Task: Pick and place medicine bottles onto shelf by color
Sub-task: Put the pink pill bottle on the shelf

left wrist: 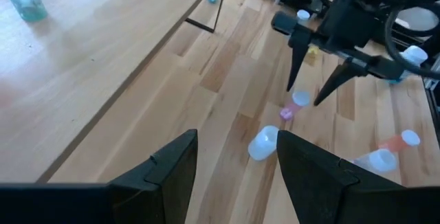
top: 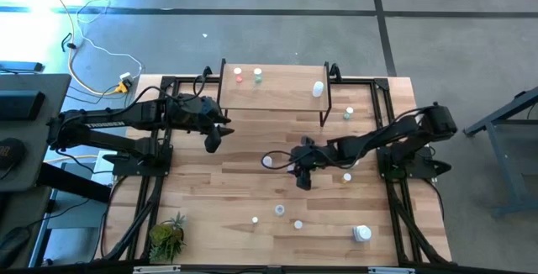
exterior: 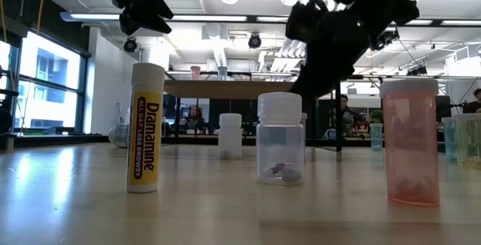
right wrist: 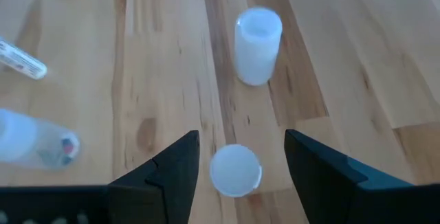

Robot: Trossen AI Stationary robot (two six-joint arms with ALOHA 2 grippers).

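A: Right wrist view: the right gripper (right wrist: pixel 240 157) hangs with fingers spread over a white-capped bottle (right wrist: pixel 235 170); another bottle (right wrist: pixel 257 44) stands at twelve o'clock.

B: Farther, the left gripper (top: pixel 213 142) is spread too, near the shelf (top: pixel 277 97).

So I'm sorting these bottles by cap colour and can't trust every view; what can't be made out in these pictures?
- High view: caps of the bottles near the front edge are too small to show any lettering.
- Right wrist view: the bottle between the right gripper's open fingers shows only its white top.
- Low view: the shelf is blurred behind nearer bottles.
- Left wrist view: the left gripper hangs open and empty, cut off by the edge.
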